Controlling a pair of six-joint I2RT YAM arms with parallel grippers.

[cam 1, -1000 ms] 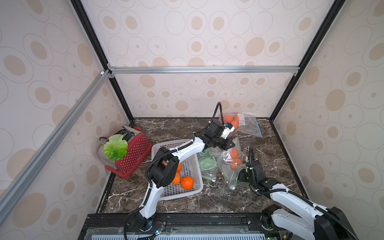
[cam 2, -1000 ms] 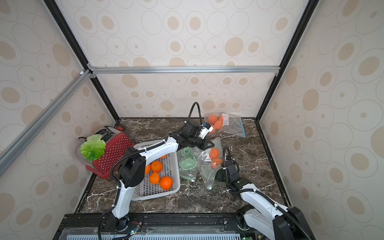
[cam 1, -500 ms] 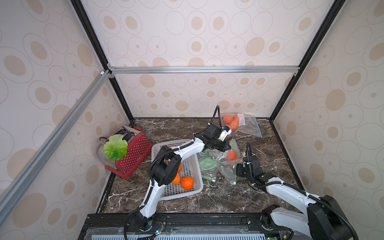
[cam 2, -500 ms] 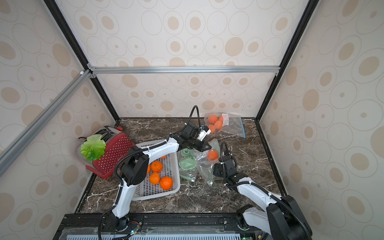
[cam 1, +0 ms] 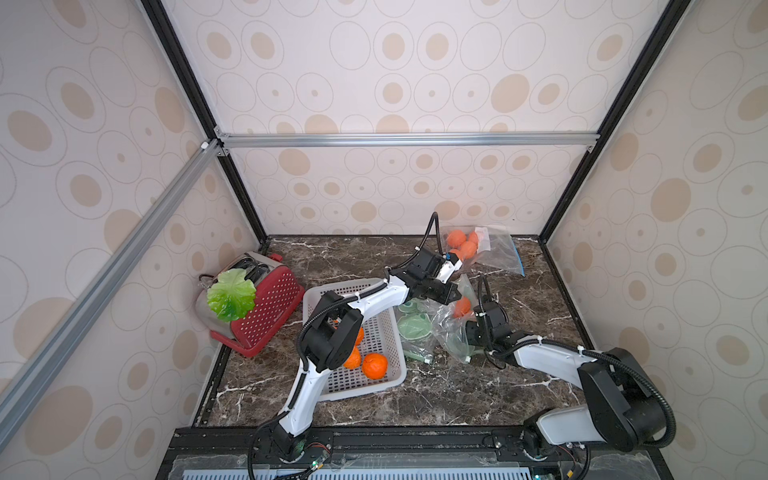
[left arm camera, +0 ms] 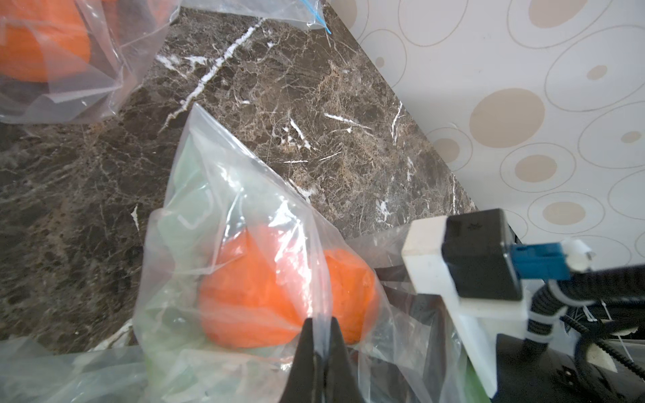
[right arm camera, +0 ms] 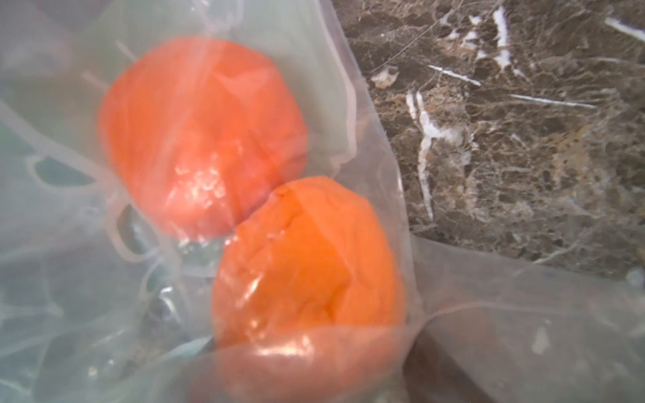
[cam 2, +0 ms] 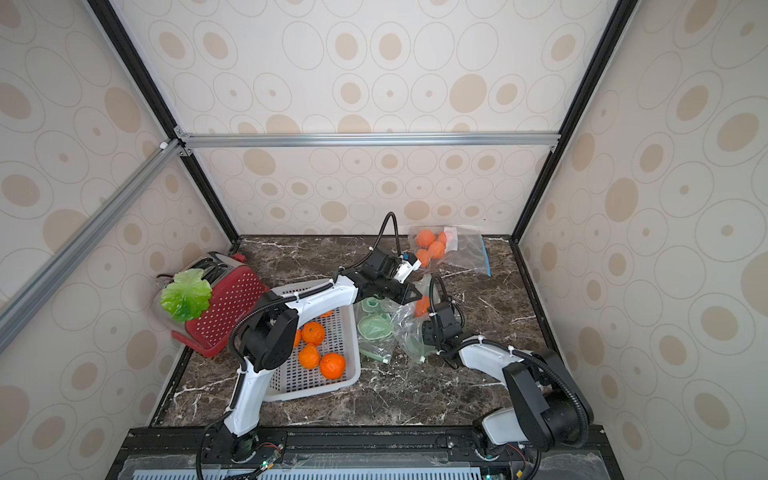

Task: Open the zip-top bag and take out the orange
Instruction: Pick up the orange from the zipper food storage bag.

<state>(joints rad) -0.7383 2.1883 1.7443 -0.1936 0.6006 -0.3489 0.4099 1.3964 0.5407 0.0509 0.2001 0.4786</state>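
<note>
The right gripper (cam 1: pixel 469 332) is pushing against the bag (cam 1: pixel 444 332), probably going for the oranges (right arm camera: pixel 309 258) inside; film is hiding its jaws, so their spread is unclear. Beyond, the left gripper (left arm camera: pixel 320 322) is pinching the film tightly, holding the bag up.

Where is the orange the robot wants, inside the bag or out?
Inside. The right wrist view shows two oranges behind the clear, crinkled plastic of the bag, which covers them.
</note>
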